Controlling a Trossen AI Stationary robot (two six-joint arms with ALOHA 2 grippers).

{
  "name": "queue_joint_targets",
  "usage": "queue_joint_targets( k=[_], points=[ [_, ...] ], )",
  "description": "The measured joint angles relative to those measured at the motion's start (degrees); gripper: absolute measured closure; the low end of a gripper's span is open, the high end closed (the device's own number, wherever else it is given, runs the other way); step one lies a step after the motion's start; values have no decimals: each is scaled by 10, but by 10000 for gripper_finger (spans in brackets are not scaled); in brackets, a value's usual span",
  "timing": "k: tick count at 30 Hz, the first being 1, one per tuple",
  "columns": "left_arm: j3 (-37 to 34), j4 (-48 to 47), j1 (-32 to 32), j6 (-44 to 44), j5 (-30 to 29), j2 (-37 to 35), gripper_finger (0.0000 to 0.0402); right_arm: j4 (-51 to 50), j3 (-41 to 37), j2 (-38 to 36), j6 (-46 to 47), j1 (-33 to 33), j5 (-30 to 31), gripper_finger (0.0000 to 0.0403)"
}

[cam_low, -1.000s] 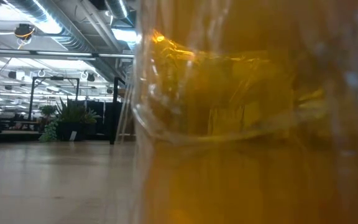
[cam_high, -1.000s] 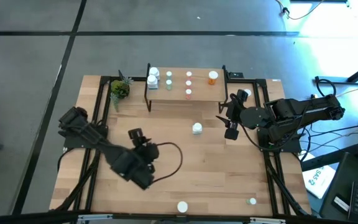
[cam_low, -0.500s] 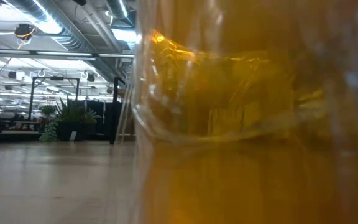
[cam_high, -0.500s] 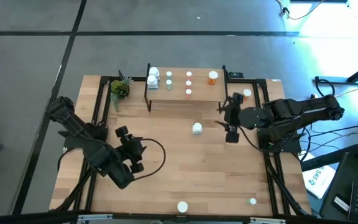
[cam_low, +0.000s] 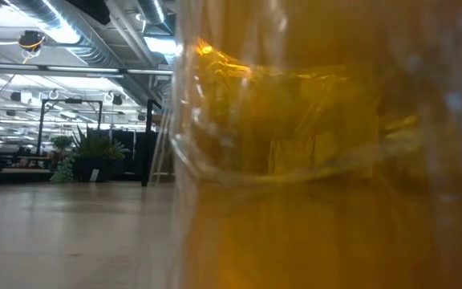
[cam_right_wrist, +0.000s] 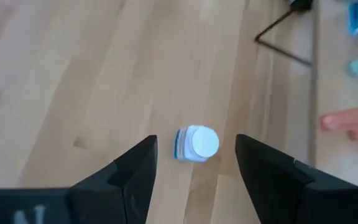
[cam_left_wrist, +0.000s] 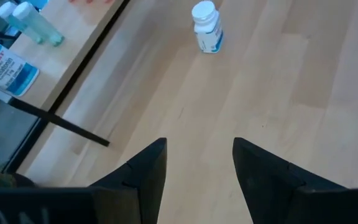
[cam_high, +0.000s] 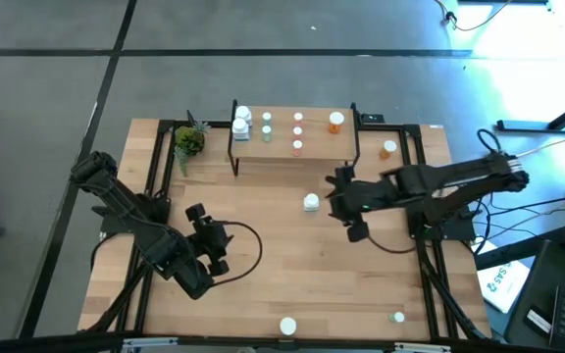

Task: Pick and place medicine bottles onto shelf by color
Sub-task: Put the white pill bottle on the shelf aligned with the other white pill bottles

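Observation:
The shelf [cam_high: 292,147] stands at the table's far side and carries white, pale green, pink and orange medicine bottles. One white bottle [cam_high: 310,202] stands upright on the table in front of it. My right gripper [cam_high: 337,201] is open just right of and above this bottle [cam_right_wrist: 194,144], which shows between its fingers [cam_right_wrist: 138,168]; they are clear of it. My left gripper [cam_high: 204,224] hovers open and empty at the table's left, pointing toward the same bottle [cam_left_wrist: 206,28].
Loose bottles stand near the table's front edge [cam_high: 287,326] [cam_high: 398,317], and an orange one [cam_high: 388,148] is right of the shelf. A potted plant [cam_high: 188,140] is left of the shelf. An orange see-through thing [cam_low: 327,144] fills most of the low view.
My right gripper has swung toward the table's left and come down, rolling its wrist, to the white bottle on the table. My left gripper has stayed nearly where it was. No bottle has moved.

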Motion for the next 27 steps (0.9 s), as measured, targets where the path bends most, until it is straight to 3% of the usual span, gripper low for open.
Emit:
queue_joint_targets(
  k=[13, 23, 27],
  points=[
    [0, 11, 0, 15, -4, 0, 225, 2, 0, 131, -13, -89, -28, 183],
    [0, 26, 14, 16, -8, 0, 227, 7, 0, 170, -13, -116, -43, 183],
    [0, 26, 24, 16, -7, 0, 227, 12, 0, 178, -12, -125, -82, 183]
  ],
)
